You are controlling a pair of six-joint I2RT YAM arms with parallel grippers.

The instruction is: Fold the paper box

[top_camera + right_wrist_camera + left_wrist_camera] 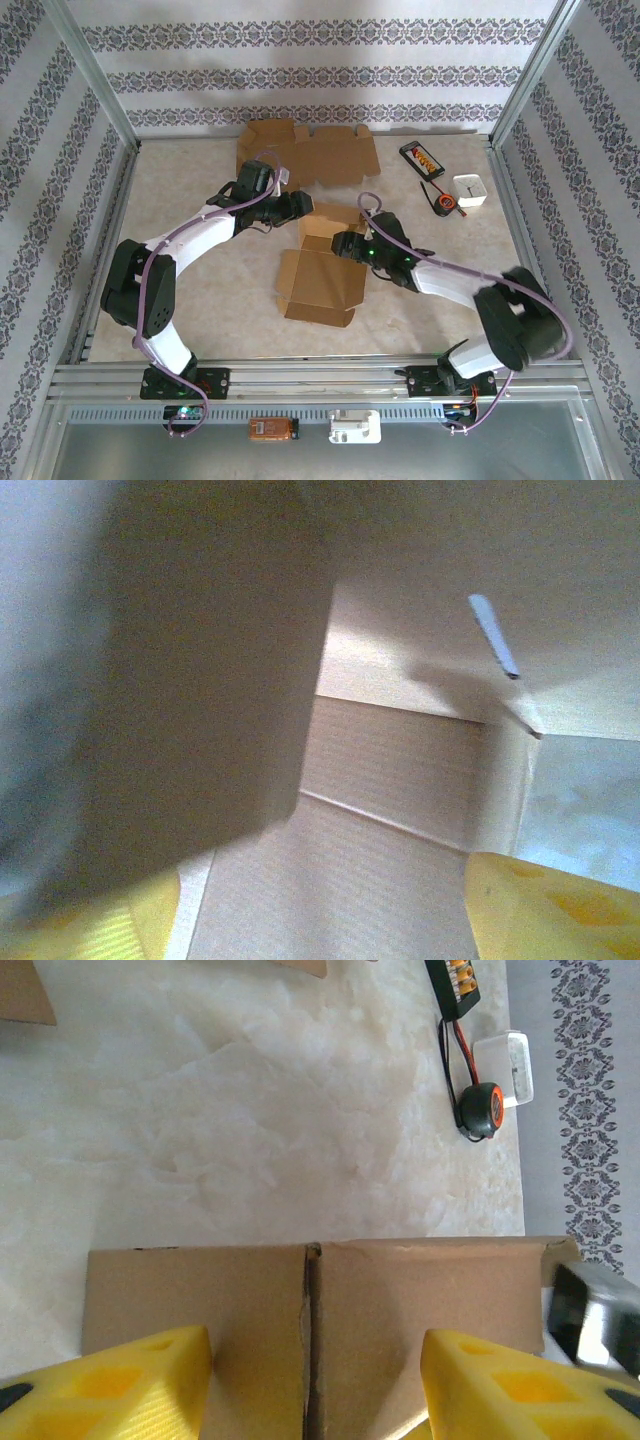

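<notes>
Cardboard box (318, 280), partly folded, lies on the marbled table (180, 190) between our two claws, its near panels flat and its far walls raised. Our left claw (300, 208) meets the box's far wall. Its yellow fingers (110, 1380) stand well apart, with two cardboard panels and their seam spanning the gap and nothing pinched, so we judge it is bracing that wall upright. Our right claw (345, 245) reaches into the box, jaws wide and gripping nothing, a flap close beside it, probably ready to press a side wall inward. Beyond the left claw lies an unfolded cardboard blank (310, 155). Well apart from the right claw, beyond it, sit a black case with orange inserts (422, 158), a white block (470, 190) and a round black-and-orange object (445, 207).
</notes>
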